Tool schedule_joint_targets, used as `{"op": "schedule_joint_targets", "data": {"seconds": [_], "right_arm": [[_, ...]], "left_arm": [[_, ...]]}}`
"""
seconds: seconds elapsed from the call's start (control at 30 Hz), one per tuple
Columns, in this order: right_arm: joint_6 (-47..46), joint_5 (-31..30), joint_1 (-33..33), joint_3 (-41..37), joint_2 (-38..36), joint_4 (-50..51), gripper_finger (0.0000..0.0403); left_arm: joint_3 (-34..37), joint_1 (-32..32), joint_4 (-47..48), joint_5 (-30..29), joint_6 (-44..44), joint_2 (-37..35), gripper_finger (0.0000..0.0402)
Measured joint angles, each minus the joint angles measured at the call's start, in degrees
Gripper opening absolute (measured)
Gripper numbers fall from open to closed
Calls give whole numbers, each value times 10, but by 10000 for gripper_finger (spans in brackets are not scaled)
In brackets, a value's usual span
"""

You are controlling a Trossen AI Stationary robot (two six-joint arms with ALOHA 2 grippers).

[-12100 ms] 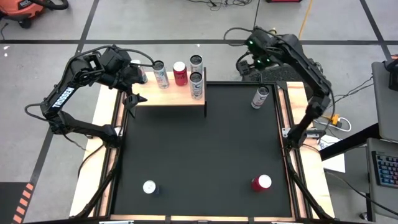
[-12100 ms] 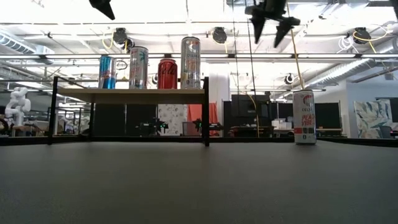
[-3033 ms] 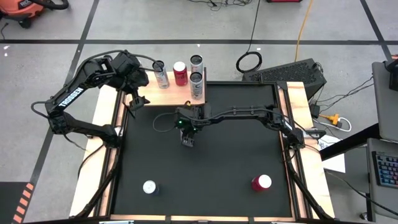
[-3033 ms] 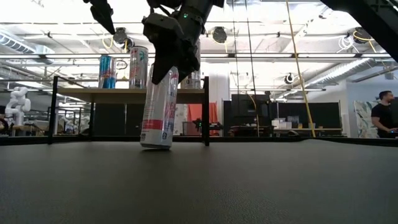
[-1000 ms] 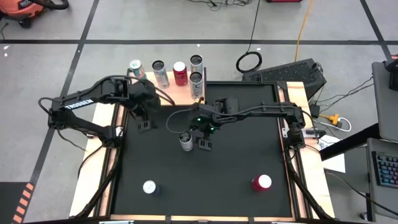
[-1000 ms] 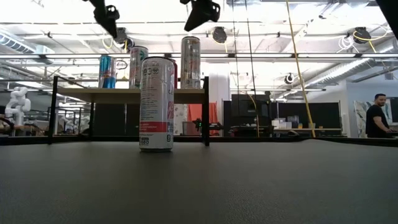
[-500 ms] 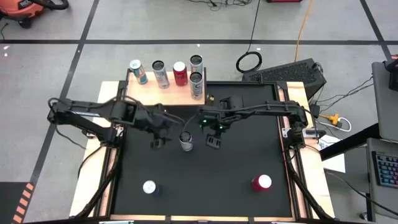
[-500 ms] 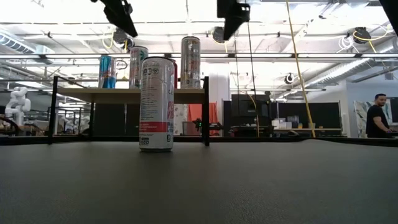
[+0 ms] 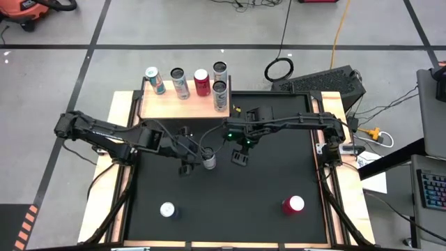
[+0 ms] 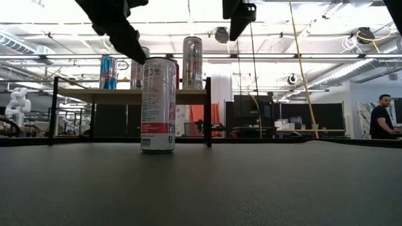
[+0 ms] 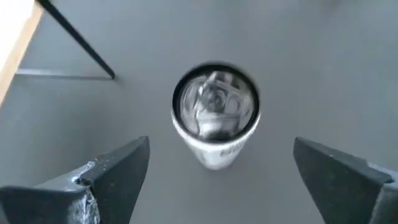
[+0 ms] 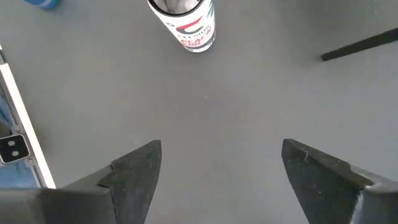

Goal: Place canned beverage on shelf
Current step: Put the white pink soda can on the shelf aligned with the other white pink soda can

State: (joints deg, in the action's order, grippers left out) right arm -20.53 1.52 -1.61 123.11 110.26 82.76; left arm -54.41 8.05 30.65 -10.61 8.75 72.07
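A white canned beverage stands upright on its base on the black mat, in front of the shelf. The shelf is a light-wood board on thin black legs, and several cans stand on it. My left gripper hangs open just left of the can and above it. In the left wrist view the can's top shows ahead between the spread fingers, untouched. My right gripper hangs open above the mat, right of the can. The can lies beyond its fingers.
Near the mat's front edge stand a white-topped can on the left and a red can on the right. Pale wooden rails run along the table's sides. A person stands far off in the room.
My left gripper has swung from beside the shelf toward the table's middle and down, tipping as it went, and now hangs close to the standing can, still open. My right gripper has drawn a little toward the right edge, away from the can, and turned. The can has kept still.
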Motion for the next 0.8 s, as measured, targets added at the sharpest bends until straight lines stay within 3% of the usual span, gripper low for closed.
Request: {"op": "schedule_joint_targets", "data": {"seconds": [0.5, 0.8], "right_arm": [[17, 0, 0, 0, 0, -7, 315], [17, 0, 0, 0, 0, -8, 315]], "left_arm": [[4, 0, -82, -5, 30, 100, 389], [4, 0, -98, -6, 27, 115, 389]]}}
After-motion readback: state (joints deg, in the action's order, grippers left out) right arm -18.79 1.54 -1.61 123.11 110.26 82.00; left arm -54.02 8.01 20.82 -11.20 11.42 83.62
